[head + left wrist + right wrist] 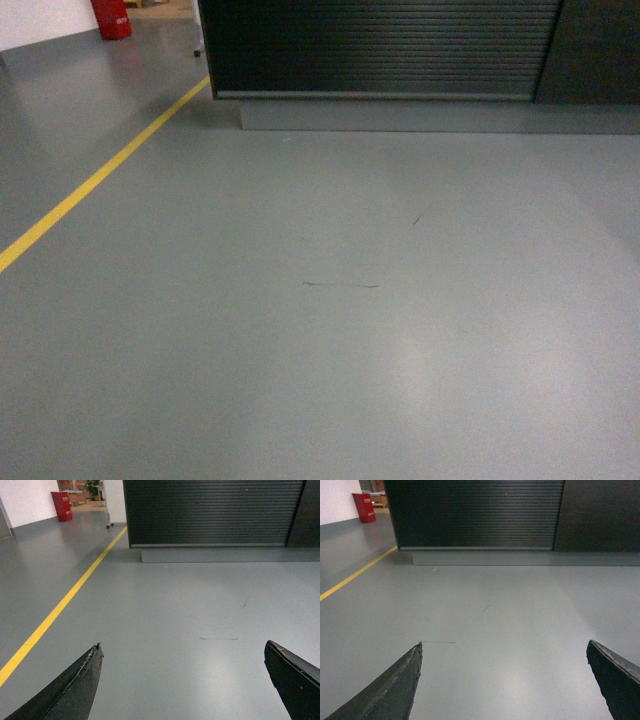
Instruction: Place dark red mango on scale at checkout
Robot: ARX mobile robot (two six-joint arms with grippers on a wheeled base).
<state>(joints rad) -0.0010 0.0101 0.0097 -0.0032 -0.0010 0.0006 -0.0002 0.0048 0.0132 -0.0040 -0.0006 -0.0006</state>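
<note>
Left hand [182,680] wide open, right hand [502,680] likewise

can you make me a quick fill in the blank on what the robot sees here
1. The line painted on the floor is ____.
2. The counter has a front made of horizontal ____.
3. Both the left hand and the right hand are ____ and hold nothing.
4. The bin far back on the left is ____.

Missing words: yellow; slats; open; red

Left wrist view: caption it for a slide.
Open left hand empty over grey floor, facing the checkout; yellow line at left.
</note>
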